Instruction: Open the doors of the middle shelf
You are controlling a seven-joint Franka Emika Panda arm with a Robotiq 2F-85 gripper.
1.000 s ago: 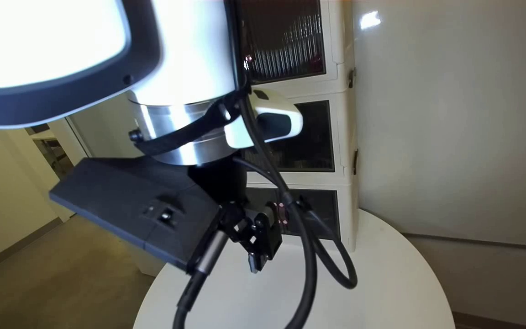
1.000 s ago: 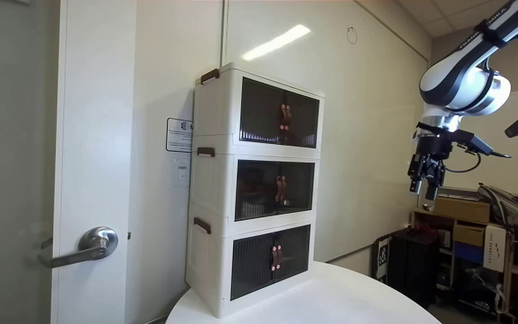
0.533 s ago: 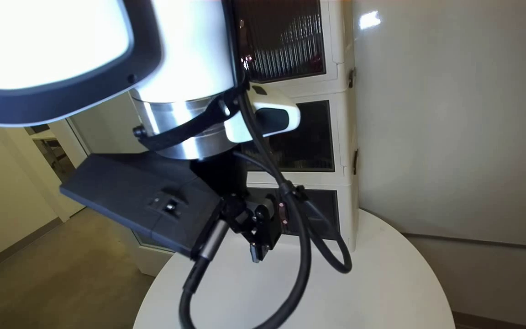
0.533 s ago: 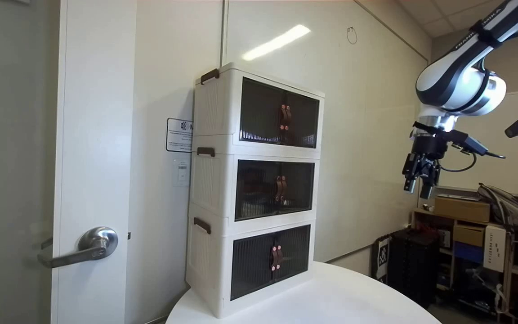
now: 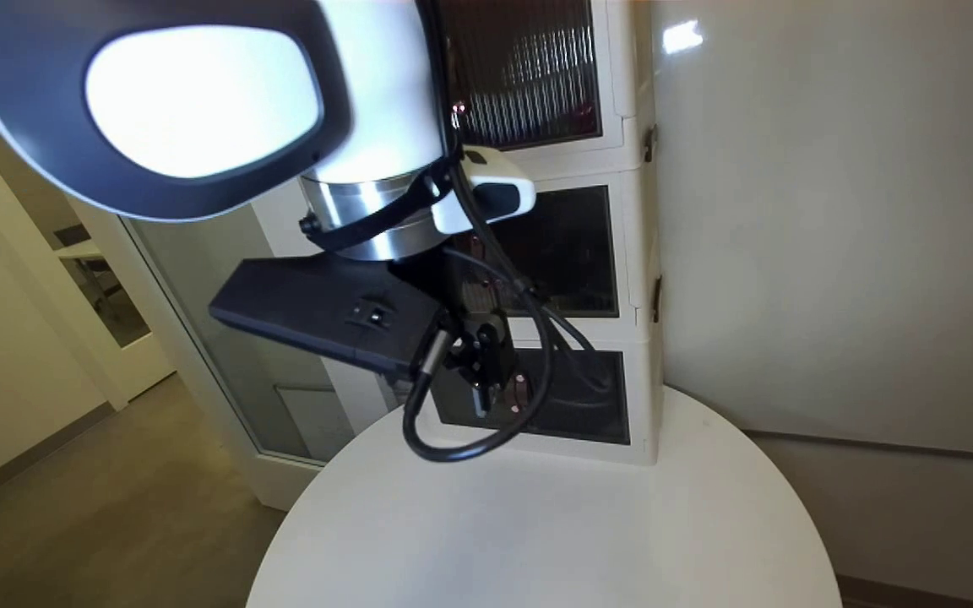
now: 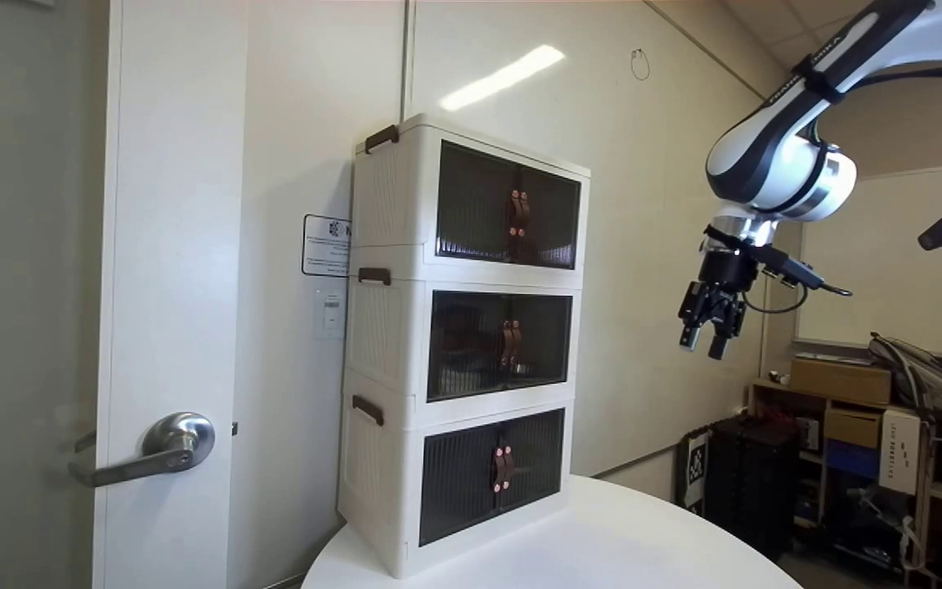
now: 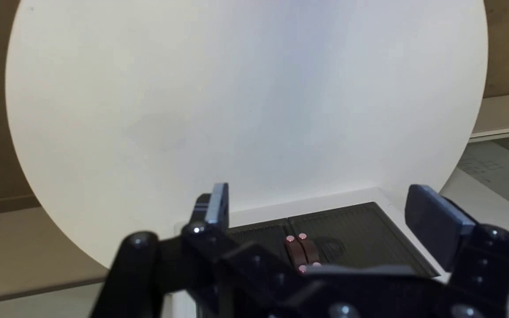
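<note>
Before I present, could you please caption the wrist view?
Open jaws, with the round table and closed bottom doors beyond.

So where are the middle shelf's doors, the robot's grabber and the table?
Doors [image 6: 489, 347]: in an exterior view, on one dark panel.
Gripper [image 6: 703, 343]: in an exterior view, midway between its fingertips.
Table [image 7: 250, 101]: in the wrist view, on its white top.
</note>
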